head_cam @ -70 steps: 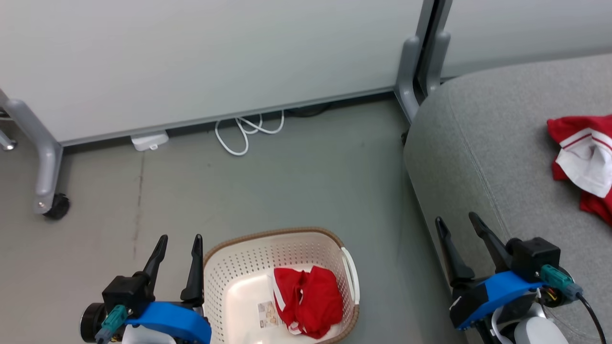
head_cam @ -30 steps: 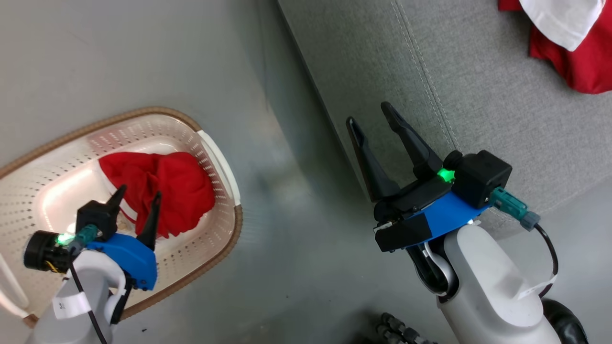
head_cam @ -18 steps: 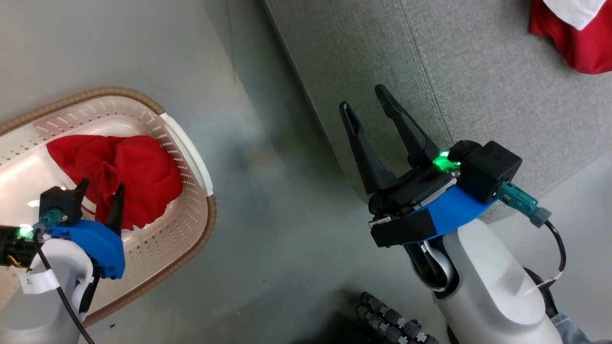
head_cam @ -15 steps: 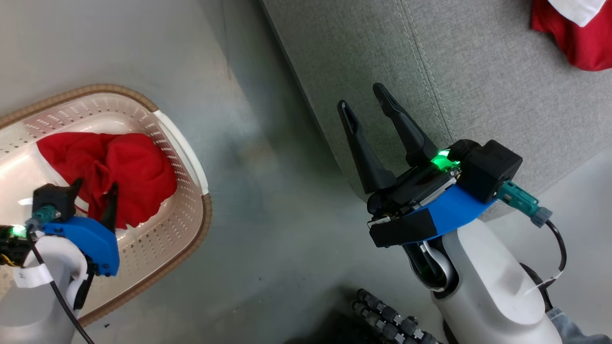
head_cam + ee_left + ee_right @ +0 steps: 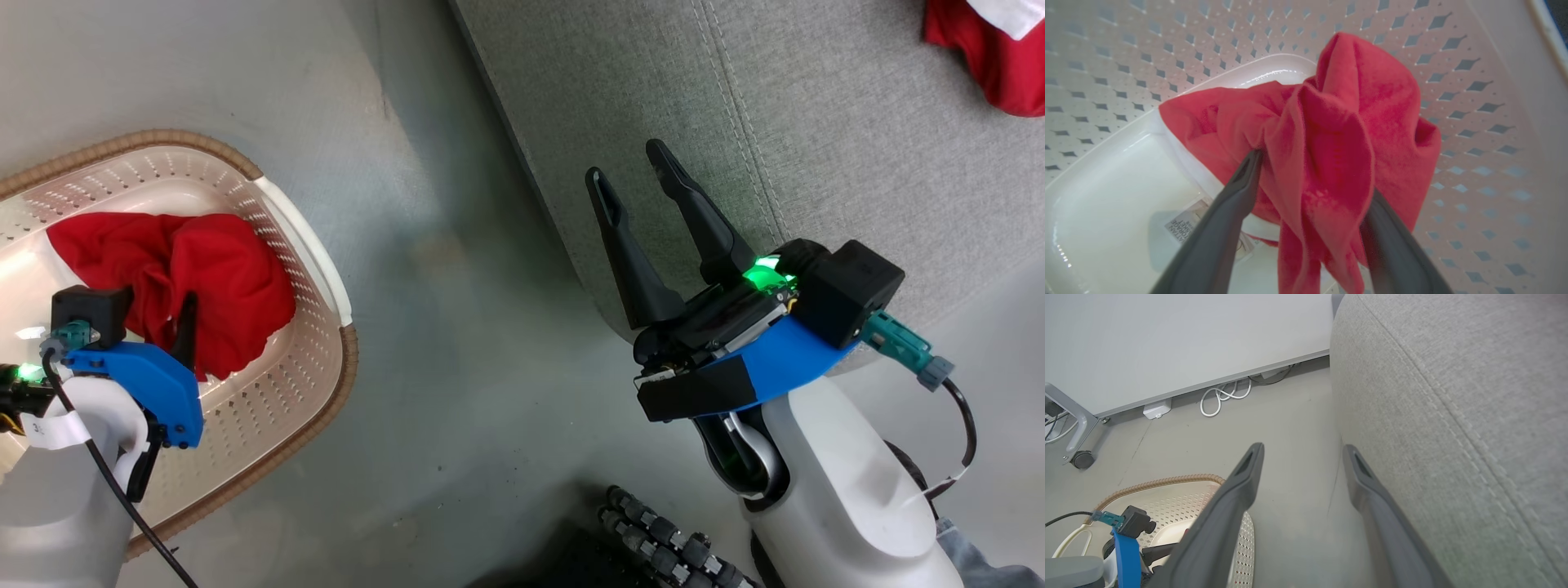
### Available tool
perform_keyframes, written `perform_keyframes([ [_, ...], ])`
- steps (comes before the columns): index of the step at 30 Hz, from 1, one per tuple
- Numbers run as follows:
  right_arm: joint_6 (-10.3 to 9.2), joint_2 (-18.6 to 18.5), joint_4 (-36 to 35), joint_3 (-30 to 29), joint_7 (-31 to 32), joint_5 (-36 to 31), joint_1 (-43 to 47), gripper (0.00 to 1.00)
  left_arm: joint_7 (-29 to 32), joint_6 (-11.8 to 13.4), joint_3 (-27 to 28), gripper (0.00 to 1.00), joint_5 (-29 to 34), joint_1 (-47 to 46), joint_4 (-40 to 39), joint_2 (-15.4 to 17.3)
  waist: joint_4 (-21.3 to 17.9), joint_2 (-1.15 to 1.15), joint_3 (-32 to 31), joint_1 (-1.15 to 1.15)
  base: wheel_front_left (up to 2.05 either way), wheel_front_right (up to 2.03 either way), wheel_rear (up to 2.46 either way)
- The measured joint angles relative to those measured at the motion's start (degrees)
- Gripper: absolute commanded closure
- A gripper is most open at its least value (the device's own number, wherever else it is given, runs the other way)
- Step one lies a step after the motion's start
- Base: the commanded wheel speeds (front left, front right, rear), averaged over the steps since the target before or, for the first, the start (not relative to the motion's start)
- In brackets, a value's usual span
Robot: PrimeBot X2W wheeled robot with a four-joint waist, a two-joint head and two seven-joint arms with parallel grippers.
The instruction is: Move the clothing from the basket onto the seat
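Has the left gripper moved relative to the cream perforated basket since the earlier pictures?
Yes. From beside the cream perforated plastic basket, the left gripper went down into it; its open jaws now straddle the soft bright red garment.

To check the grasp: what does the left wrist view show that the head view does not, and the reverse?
Left wrist view: a sticker on the basket floor, and the red garment bunched between the fingers of the open left tool. Head view: the open right tool by the grey seat, where a second garment lies. Both: basket, red garment, left tool.
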Motion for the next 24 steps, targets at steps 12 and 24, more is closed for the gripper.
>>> perform_keyframes([
  [12, 0.0, 0.0, 0.0, -0.2, 0.0, 0.2, 0.4, 0.0, -0.8, 0.0, -2.5, 1.0, -1.4, -1.1, 3.2, -0.9, -0.1, 0.0, -0.7, -0.01, 0.0, 0.0, 0.0],
  [24, 0.0, 0.0, 0.0, 0.4, 0.0, 0.2, 0.3, 0.0, -1.7, 0.0, -4.6, 1.0, -3.6, -1.4, 4.3, -0.8, -0.1, 0.0, -1.1, -0.01, 0.0, 0.0, 0.0],
])
